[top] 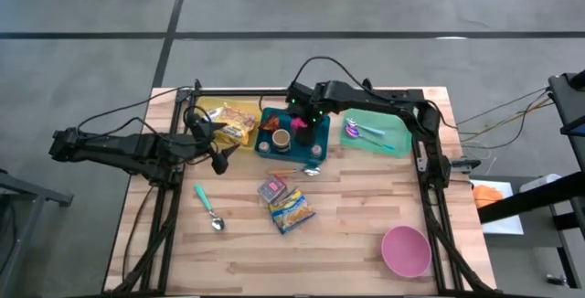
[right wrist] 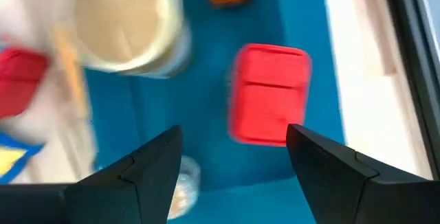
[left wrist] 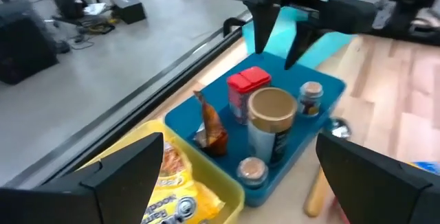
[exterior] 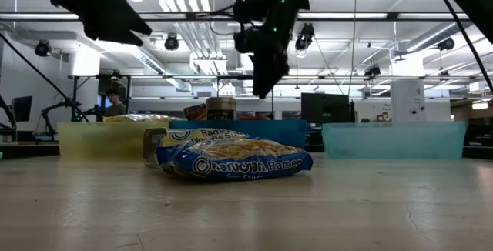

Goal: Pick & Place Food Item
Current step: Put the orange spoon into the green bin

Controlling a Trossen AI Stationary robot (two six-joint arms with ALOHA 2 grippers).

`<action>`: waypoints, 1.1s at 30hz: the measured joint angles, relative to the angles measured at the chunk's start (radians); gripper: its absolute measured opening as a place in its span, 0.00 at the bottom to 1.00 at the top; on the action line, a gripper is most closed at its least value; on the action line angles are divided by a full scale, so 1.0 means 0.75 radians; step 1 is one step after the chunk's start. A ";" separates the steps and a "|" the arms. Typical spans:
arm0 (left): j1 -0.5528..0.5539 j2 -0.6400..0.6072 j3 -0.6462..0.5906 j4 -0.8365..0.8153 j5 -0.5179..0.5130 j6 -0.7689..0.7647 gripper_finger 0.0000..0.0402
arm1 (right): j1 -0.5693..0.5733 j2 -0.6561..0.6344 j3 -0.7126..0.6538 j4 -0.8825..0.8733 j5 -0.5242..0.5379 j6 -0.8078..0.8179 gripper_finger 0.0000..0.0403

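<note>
Wooden table [top: 347, 234] | right gripper [left wrist: 280, 42] jaws apart, empty, over blue bin [top: 267, 146] | left gripper [top: 219, 147] jaws wide

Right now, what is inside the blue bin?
The blue bin holds a red-lidded container, tan-lidded can, two small jars and a brown packet; its floor beneath them is hidden.

Robotics lab: ceiling pipes [exterior: 192, 5], monitors [exterior: 323, 106]
</note>
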 joint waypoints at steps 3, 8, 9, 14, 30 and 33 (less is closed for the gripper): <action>0.001 0.001 0.000 0.031 0.077 0.004 0.96 | 0.066 -0.031 -0.019 -0.011 0.074 -0.024 0.64; 0.002 0.006 -0.001 0.077 0.303 0.043 0.96 | 0.183 -0.097 -0.077 -0.038 0.170 -0.059 0.64; 0.002 0.007 -0.003 0.093 0.348 0.054 0.96 | 0.208 -0.113 -0.097 -0.037 0.170 -0.065 0.64; 0.003 0.007 -0.042 0.161 0.435 0.081 0.96 | 0.327 -0.190 -0.227 0.006 0.170 -0.055 0.64; 0.004 0.007 -0.042 0.160 0.431 0.095 0.96 | 0.458 -0.222 -0.555 0.465 0.076 -0.156 0.64; 0.004 0.007 -0.042 0.161 0.431 0.095 0.96 | 0.460 -0.221 -0.558 0.491 0.062 -0.153 0.64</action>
